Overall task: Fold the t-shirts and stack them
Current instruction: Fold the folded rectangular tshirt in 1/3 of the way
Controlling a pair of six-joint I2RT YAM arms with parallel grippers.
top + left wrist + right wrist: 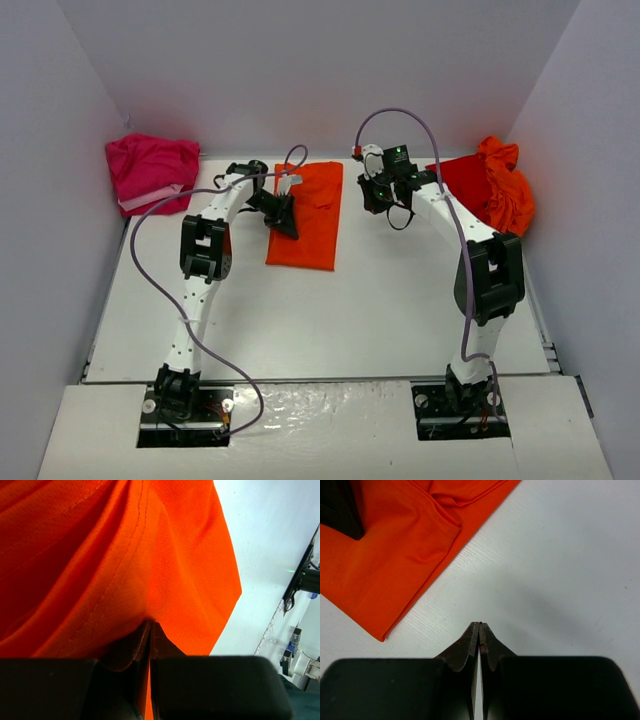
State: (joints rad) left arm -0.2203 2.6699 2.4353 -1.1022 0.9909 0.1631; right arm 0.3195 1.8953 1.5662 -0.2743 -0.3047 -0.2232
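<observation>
Three lots of t-shirts sit on a white worktop [380,310] walled on three sides. An orange t-shirt [312,225], folded into a long strip, lies just above centre, toward 12 o'clock. A crumpled pink t-shirt [150,170] is at 10 o'clock against the left wall, and a loose red and orange heap [490,185] is at 2 o'clock against the right wall. The left end effector [150,625] is clenched on a pinch of cloth near the strip's middle, creases fanning out from its tips. This looks like a grip for dragging the whole strip toward the arm bases. The right end effector [479,625] is clenched on nothing and hovers over bare worktop just right of the strip, probably kept out of the cloth's path. Open room lies from 4 to 8 o'clock, toward the arm bases. The far corners are crowded by the unfolded piles, so a fold is best swept toward the centre.
</observation>
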